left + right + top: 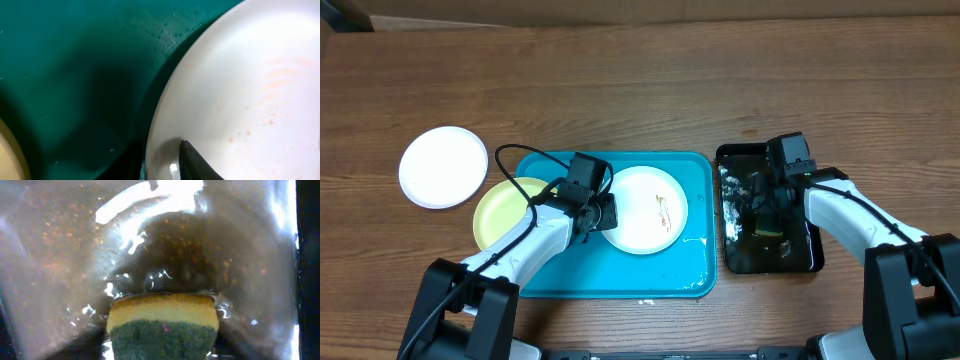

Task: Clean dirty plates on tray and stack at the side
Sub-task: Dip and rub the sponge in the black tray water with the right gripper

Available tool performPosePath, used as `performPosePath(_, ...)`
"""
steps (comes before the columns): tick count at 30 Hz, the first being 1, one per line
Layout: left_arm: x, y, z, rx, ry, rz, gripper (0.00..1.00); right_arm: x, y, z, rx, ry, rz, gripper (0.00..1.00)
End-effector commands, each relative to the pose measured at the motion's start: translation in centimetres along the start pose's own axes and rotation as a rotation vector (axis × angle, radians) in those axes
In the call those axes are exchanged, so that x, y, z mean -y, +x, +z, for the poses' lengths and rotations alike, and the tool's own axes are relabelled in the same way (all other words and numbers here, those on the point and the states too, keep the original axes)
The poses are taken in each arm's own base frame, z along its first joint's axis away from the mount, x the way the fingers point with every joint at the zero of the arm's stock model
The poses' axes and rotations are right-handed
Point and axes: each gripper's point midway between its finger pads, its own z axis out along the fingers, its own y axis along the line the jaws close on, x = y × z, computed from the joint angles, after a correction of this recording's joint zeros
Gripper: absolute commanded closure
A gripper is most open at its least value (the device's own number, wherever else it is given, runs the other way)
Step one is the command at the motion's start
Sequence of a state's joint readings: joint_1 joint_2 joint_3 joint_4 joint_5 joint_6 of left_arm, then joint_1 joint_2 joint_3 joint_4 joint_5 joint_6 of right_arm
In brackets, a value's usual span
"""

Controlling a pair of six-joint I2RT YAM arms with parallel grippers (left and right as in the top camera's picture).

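No writing, label, brand, number or sign can be read in any view. The white plate in the middle of the tray bears only brownish smears toward 3 o'clock, no print. The sponge, at 6 o'clock in the right wrist view, shows no lettering.

Smeared white plate on turquoise tray; yellow-green plate at its left rim; black tray alongside

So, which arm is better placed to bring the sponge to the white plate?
Right: the right end effector hangs over the black tray at the sponge; the left end effector is open astride the rim of the white plate on the blue tray.
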State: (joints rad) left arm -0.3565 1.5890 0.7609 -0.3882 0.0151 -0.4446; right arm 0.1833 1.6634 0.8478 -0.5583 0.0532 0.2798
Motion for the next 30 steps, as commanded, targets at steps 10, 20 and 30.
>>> performPosePath(10,0.4,-0.4,0.0,0.005,0.008,0.006,0.73,0.5,2.6,-0.9,-0.147,0.014,0.004,0.96)
performPosePath(20,0.4,-0.5,0.0,0.007,0.009,0.006,0.96,-0.1,-0.1,-10.0,-0.055,-0.017,0.007,0.96)
performPosePath(30,0.4,-0.6,0.0,0.012,0.011,0.005,0.96,0.0,0.1,-9.9,-0.060,-0.011,0.006,0.96)
